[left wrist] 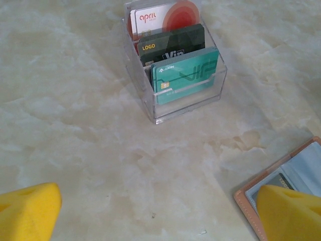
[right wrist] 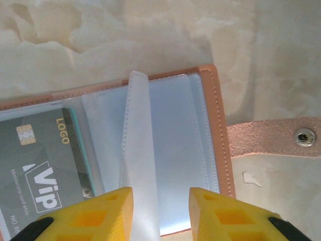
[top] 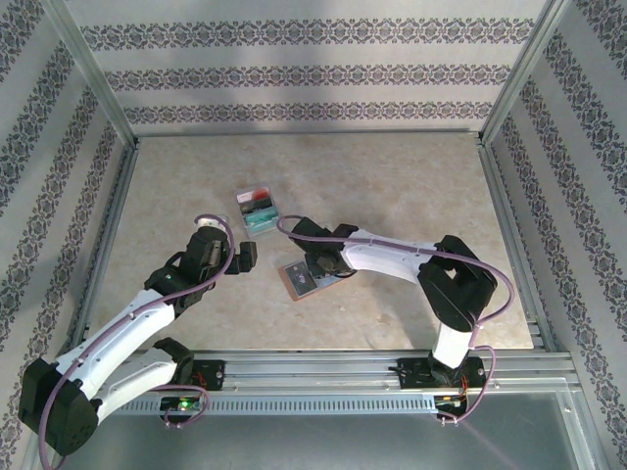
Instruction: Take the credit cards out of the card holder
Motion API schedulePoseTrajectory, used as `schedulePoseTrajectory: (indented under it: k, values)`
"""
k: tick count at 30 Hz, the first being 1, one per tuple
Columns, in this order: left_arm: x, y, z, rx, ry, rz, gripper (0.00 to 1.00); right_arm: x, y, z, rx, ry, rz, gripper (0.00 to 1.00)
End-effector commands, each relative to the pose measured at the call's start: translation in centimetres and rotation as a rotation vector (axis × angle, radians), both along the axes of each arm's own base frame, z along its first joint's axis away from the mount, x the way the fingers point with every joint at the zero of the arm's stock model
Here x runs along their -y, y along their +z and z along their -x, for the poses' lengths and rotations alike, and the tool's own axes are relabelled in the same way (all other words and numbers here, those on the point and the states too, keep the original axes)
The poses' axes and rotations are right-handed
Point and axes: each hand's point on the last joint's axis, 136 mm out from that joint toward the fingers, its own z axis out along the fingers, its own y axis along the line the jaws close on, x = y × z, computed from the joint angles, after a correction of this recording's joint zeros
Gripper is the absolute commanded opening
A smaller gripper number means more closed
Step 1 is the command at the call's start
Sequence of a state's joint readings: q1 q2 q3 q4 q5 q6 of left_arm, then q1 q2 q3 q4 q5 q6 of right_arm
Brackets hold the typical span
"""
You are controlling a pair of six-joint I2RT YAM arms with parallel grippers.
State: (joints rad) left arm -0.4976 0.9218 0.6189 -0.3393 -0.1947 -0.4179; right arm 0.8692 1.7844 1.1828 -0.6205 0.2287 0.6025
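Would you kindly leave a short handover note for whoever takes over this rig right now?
Left tool: open, empty, above the table beside the card holder, facing the clear box.
Right tool: jaws apart around an upright clear sleeve leaf of the open holder; nothing pinched.
Cards: a grey VIP card sits in a holder pocket; the box holds three tiers of cards.
Done: holder open. Left: draw out the VIP card, check the other sleeves.

Holder lies open and flat on the table, with a tan rim, clear sleeves and one leaf standing upright (snap strap spread sideways). Grey ViP card sits in one pocket, a teal edge beneath it.
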Motion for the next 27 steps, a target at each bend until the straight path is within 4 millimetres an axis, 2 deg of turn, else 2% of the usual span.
schedulePoseTrajectory:
  k: [1,10,16,22,27]
  values:
    - [0.6,0.8,-0.1,0.011,-0.033,-0.066,0.99,0.6,0.4,-0.7,0.02,-0.011,0.012,0.35]
    - [3.8,-0.1,-0.3,0.018,-0.087,-0.096,0.99,1.5,-1.0,-0.8,-0.008,-0.043,-0.007,0.35]
    - [6.8,-1.8,0.0,-0.005,-0.155,-0.173,0.99,1.7,-1.4,-0.8,-0.029,-0.059,-0.038,0.35]
    - [8.6,-4.1,0.5,-0.025,-0.198,-0.304,0.99,2.1,-0.7,-1.0,-0.022,-0.082,-0.064,0.35]
    - [9.2,-6.0,0.3,-0.054,-0.203,-0.349,0.99,3.1,0.1,-1.2,-0.008,-0.11,-0.075,0.35]
